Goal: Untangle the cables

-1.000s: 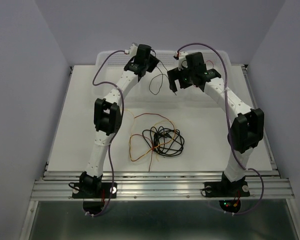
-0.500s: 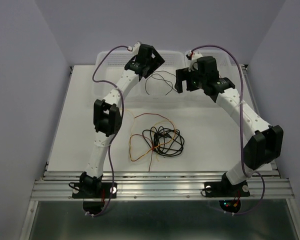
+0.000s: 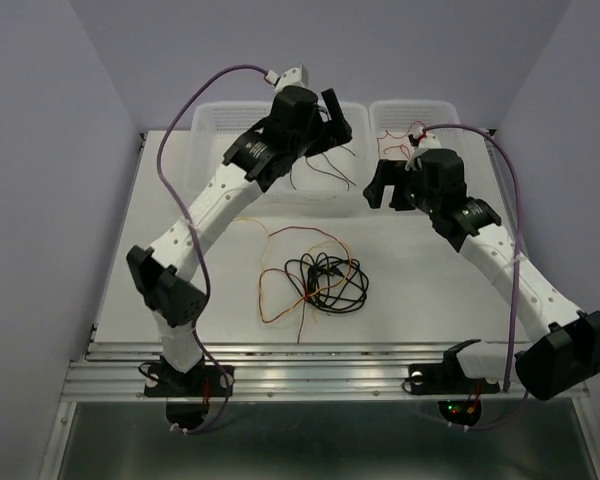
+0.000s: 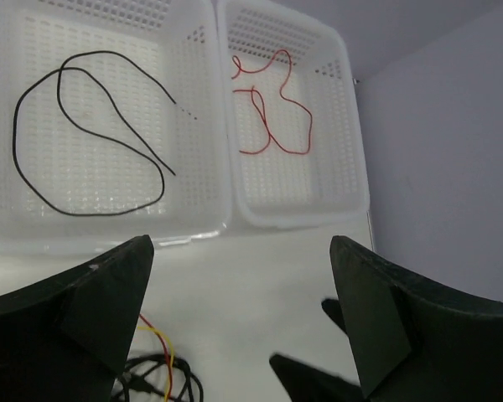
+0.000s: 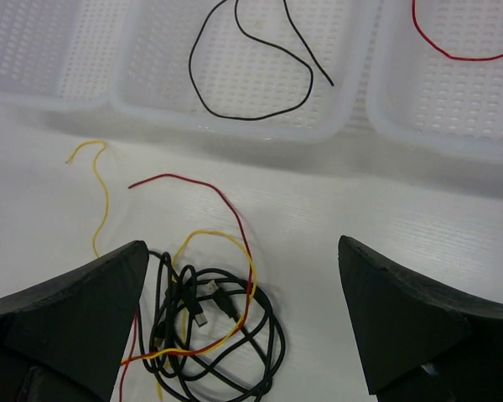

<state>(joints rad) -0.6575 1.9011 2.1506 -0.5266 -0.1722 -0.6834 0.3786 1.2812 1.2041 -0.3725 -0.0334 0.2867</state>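
Note:
A tangle of cables (image 3: 315, 285) lies mid-table: a black USB cable knotted with red and yellow wires. It also shows in the right wrist view (image 5: 210, 327). One black wire (image 3: 320, 165) lies loose in the middle basket (image 3: 352, 200) and shows in both wrist views (image 4: 84, 134) (image 5: 251, 71). A red wire (image 3: 400, 135) (image 4: 272, 105) lies in the right basket (image 3: 450, 105). My left gripper (image 3: 332, 108) (image 4: 239, 251) is open and empty, high above the middle basket. My right gripper (image 3: 378, 185) (image 5: 243, 251) is open and empty, in front of the baskets.
A third white basket (image 5: 33, 42) stands left of the middle one, with nothing seen in it. Loose yellow and red wire ends (image 5: 96, 180) trail from the tangle toward the baskets. Purple arm cables (image 3: 180, 120) arc over the back of the table.
Both grippers have pulled away from the black wire, which now lies loose in the middle basket. The left arm rose and swung right. The right arm drew back to the right.

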